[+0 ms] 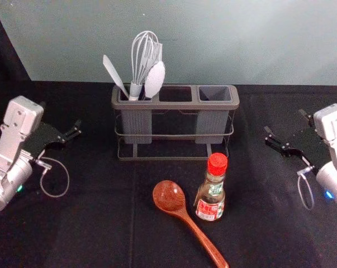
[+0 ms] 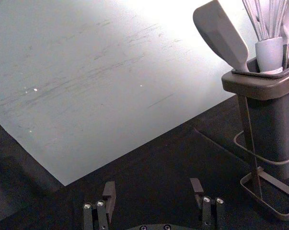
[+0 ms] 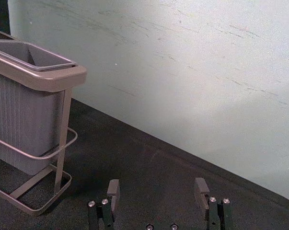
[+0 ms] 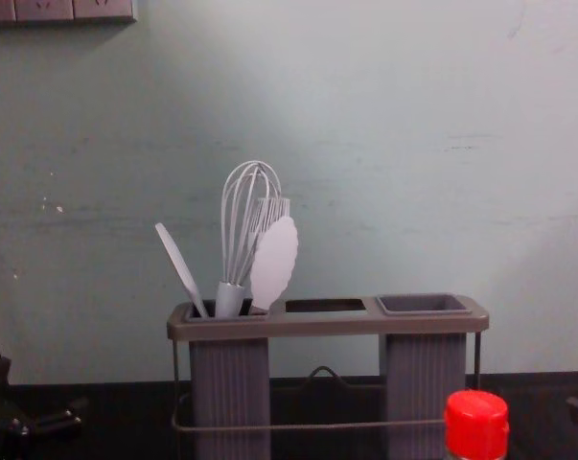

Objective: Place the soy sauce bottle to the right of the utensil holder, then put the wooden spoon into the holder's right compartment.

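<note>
I see the soy sauce bottle [image 1: 210,204] upright, red-capped with a red, white and green label, nearer me than the right gripper [image 1: 284,123] and left of it; the glossy reddish-brown wooden spoon [image 1: 169,196] lies just beside it, nearer me than both grippers, handle towards me; the brownish-grey utensil holder [image 1: 175,105] stands upright between the right gripper and left gripper [image 1: 61,118], its left compartment [image 1: 136,124] occupied

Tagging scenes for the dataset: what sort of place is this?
Probably a robot test bench dressed as a kitchen: a utensil holder with a whisk, a soy sauce bottle and a wooden spoon, all on black cloth.
</note>
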### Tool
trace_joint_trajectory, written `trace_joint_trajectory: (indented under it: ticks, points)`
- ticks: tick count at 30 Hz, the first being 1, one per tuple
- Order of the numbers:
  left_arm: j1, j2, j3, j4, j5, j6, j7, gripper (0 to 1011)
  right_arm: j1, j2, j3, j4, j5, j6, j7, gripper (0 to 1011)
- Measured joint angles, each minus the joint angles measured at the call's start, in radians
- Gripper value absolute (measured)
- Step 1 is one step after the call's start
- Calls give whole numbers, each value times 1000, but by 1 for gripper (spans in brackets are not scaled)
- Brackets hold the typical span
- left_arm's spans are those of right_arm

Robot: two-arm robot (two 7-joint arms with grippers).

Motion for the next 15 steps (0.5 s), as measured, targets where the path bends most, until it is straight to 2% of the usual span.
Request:
trace_joint_trajectory:
  ticks: [11,15]
  points:
    - [0,0,0,0,0,0,0,1011,0,0,0,0,0,0,0,1003]
    - [0,0,0,0,0,0,0,1011,-10,-3,11,-1,-5,-10,9,1003]
